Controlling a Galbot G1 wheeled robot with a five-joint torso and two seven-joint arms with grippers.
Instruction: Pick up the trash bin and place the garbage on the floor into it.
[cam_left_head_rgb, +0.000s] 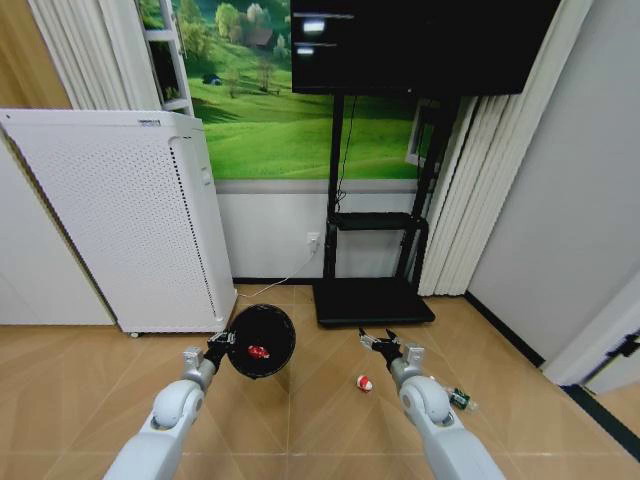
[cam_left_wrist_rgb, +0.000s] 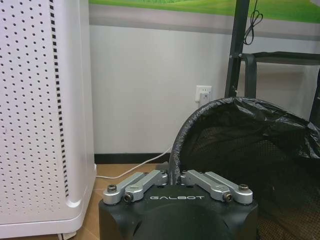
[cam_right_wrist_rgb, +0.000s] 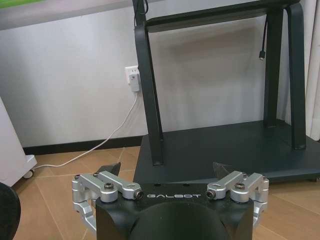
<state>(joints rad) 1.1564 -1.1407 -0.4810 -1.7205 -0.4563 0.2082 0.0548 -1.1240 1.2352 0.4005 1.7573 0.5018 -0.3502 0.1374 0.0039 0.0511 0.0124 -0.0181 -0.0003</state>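
Note:
The trash bin (cam_left_head_rgb: 270, 330), black mesh with a black liner, hangs from my left gripper (cam_left_head_rgb: 222, 346), which is shut on its rim. In the left wrist view the left gripper (cam_left_wrist_rgb: 174, 172) pinches that rim and the trash bin (cam_left_wrist_rgb: 250, 150) fills the space beyond. One red-and-white piece of garbage (cam_left_head_rgb: 258, 352) lies inside the bin. A second red-and-white lump (cam_left_head_rgb: 364, 382) rests on the parquet floor (cam_left_head_rgb: 320, 420) just short of my right gripper (cam_left_head_rgb: 385, 340), which is open and holds nothing. A small bottle with a green label (cam_left_head_rgb: 460, 398) lies beside my right forearm. The right gripper (cam_right_wrist_rgb: 167, 169) faces the stand.
A tall white perforated appliance (cam_left_head_rgb: 130, 220) stands at the left against the wall. A black TV stand with a flat base (cam_left_head_rgb: 372, 300) is straight ahead, its base (cam_right_wrist_rgb: 225, 150) close before the right gripper. A white cable (cam_right_wrist_rgb: 100, 147) runs along the floor to a wall socket.

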